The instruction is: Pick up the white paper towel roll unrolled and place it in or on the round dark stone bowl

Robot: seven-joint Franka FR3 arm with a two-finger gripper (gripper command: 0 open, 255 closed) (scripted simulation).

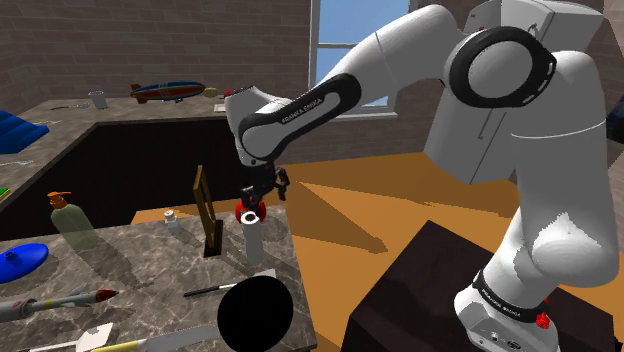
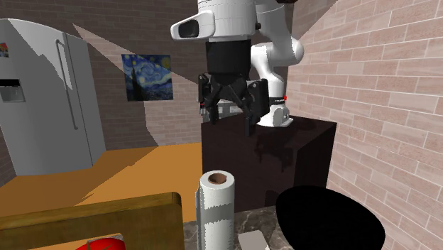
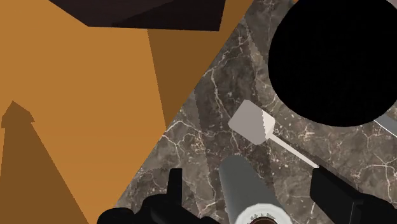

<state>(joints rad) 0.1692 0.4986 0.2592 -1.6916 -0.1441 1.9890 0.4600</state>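
The white paper towel roll [image 1: 253, 242] stands upright on the dark marble counter [image 1: 150, 255], its brown core visible at the top [image 2: 215, 206]. My black gripper [image 1: 258, 196] hangs open just above the roll, without touching it. In the second exterior view the gripper [image 2: 228, 113] is above and behind the roll. Seen from the wrist, the roll [image 3: 245, 191] sits between the spread fingers [image 3: 177, 191], which stand clear of it. The round black bowl [image 1: 255, 315] lies on the counter close beside the roll [image 3: 343, 60] [image 2: 330, 220].
A grey spatula [image 3: 254, 124] lies between roll and bowl. An upright wooden frame [image 1: 207, 210] and a red object [image 2: 106, 245] stand by the roll. A soap bottle [image 1: 70, 222], a blue plate [image 1: 20, 260] and toy rockets [image 1: 60, 300] lie further along. The counter edge drops to orange floor [image 3: 83, 114].
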